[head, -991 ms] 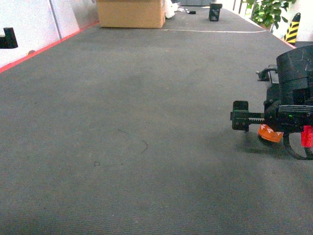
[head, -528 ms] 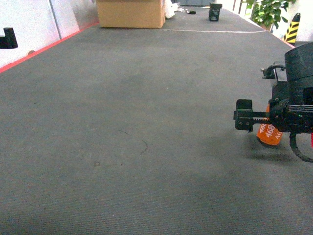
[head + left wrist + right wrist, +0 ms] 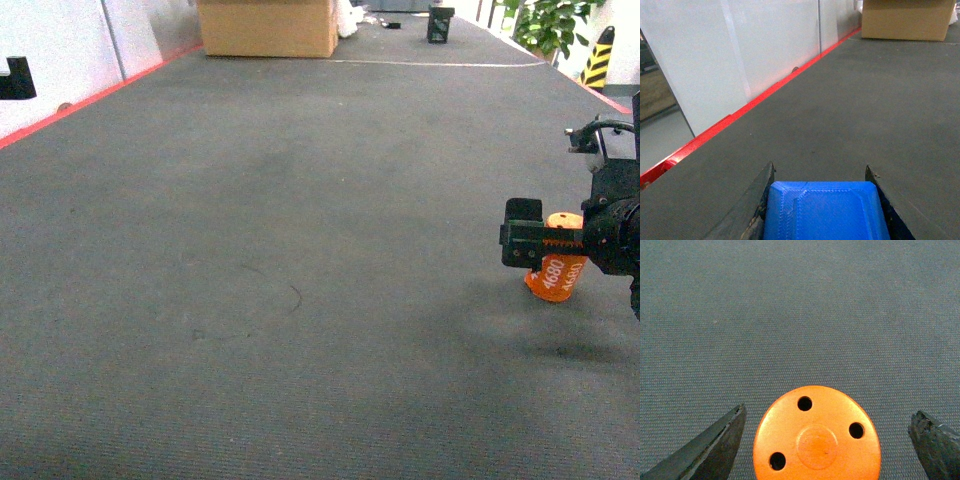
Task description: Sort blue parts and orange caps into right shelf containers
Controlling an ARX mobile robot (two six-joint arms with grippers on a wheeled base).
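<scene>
An orange cap (image 3: 558, 278) with white "4680" on its side sits tilted on the grey floor at the right edge of the head view, and my right gripper (image 3: 545, 255) is open around it. In the right wrist view the cap's round face (image 3: 815, 440) with three holes fills the space between the dark fingers (image 3: 722, 440). In the left wrist view my left gripper (image 3: 820, 169) is shut on a blue part (image 3: 825, 212), a block with bevelled edges. The left gripper does not show in the head view. The right shelf and its containers are out of view.
Grey carpet floor (image 3: 300, 250) stretches ahead. A cardboard box (image 3: 268, 27) stands at the far end. A red line (image 3: 765, 95) and white wall panels (image 3: 740, 60) run along the left. A plant (image 3: 545, 25) and a yellow-black post (image 3: 600, 55) stand far right.
My right gripper has moved up and to the right. The orange cap is still on the floor, now with its printed side showing.
</scene>
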